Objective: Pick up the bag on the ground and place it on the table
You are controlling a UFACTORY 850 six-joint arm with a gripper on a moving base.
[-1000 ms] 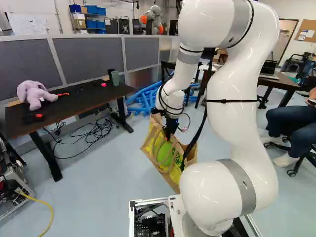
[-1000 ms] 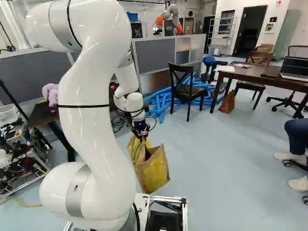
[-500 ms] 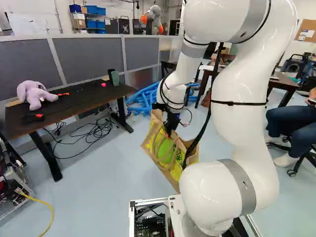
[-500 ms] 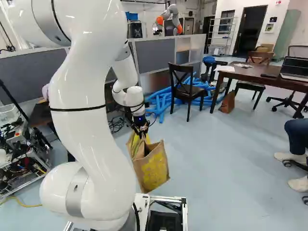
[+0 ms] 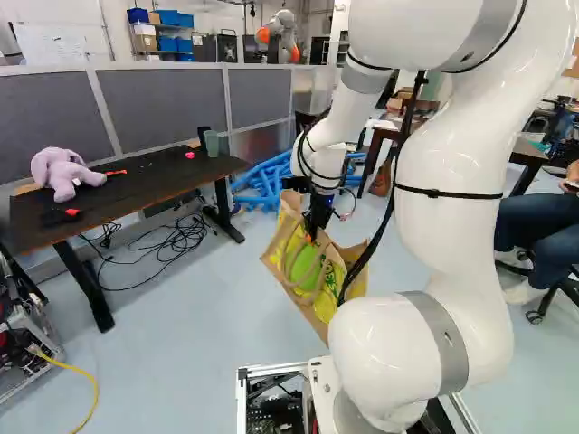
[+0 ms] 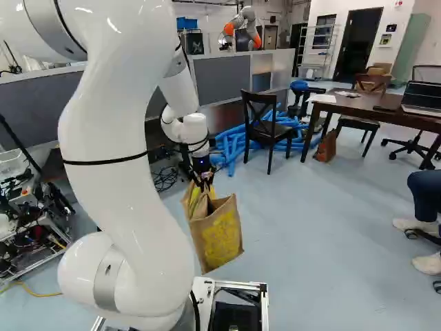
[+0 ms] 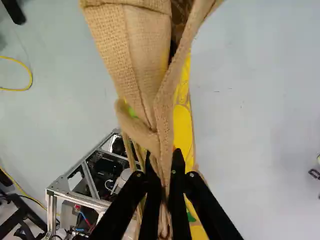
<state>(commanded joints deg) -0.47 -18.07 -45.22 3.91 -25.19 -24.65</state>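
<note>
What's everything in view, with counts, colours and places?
Bag: one, tan and yellow, hanging from gripper
Desk: one, dark, left in left base view
Plush toy: one, lilac, on desk
Cup: one, grey-green, on desk
Tubes: many, blue, on floor
Far table: one, brown, right in right base view
Chairs: several, dark or brown, near far table
Laptop: one, dark, on far table
Second bag: one, brown, by far table
Partition: one, grey, behind desk
Another robot: one, white and orange, beyond partition
Arm: one, white, on base
Gripper: one, black, shut on bag
</note>
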